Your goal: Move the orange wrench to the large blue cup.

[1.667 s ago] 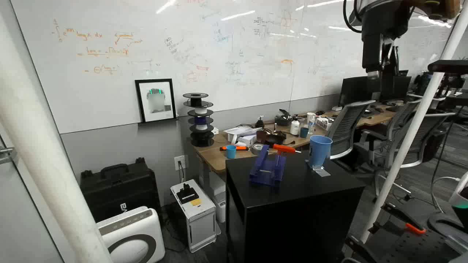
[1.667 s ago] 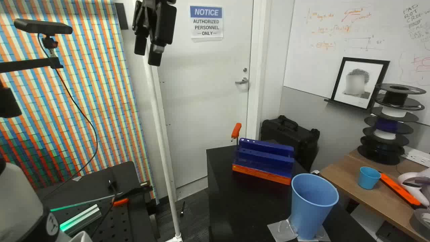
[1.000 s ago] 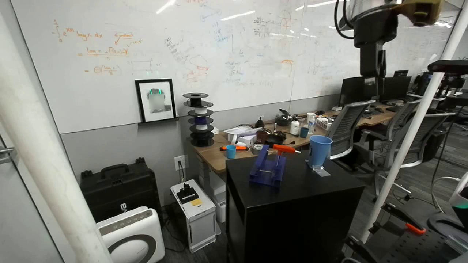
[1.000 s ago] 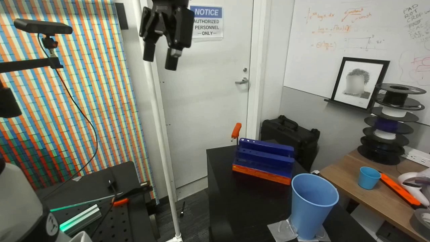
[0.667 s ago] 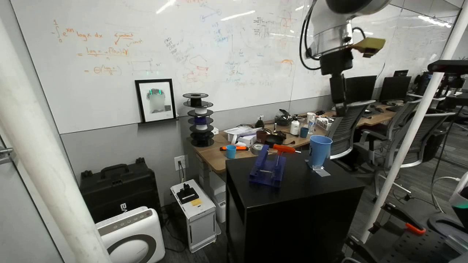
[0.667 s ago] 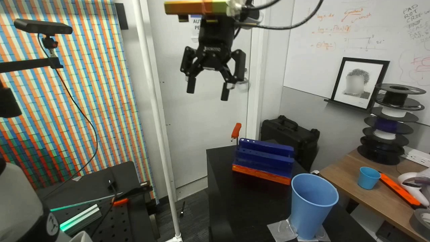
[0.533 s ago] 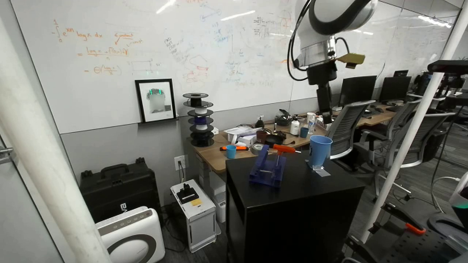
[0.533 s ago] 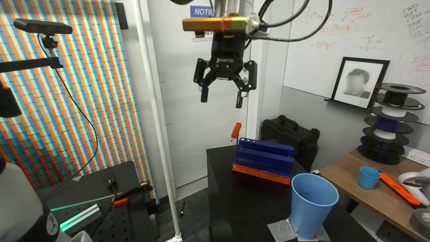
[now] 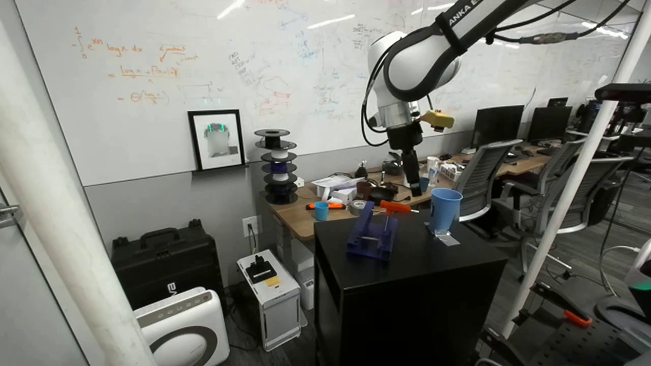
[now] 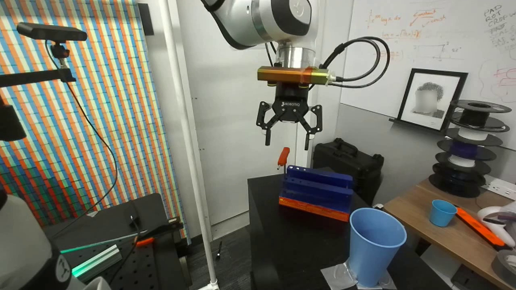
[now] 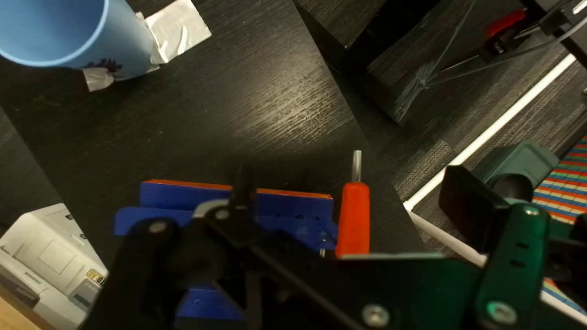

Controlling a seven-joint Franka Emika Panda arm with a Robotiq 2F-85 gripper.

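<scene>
claw (image 10: 287, 144): wide, higher than the wrench (image 10: 284, 156)
wrench: handle up, at end of rack (image 10: 316, 186)
cup (image 10: 374, 259): upright on cabinet (image 10: 296, 245)

Atop black cabinet (image 10: 298, 245): blue rack (image 10: 316, 188); large blue cup (image 10: 373, 255) (upright)

In an exterior view the camera faces the glossy whiteboard (image 9: 305, 76); in an exterior view, nearer the tall light-blue plastic cup (image 10: 373, 257), it faces the white door (image 10: 238, 169). The wrist view looks down past black fingers (image 11: 467, 206); all share the black tabletop (image 11: 220, 119).
</scene>
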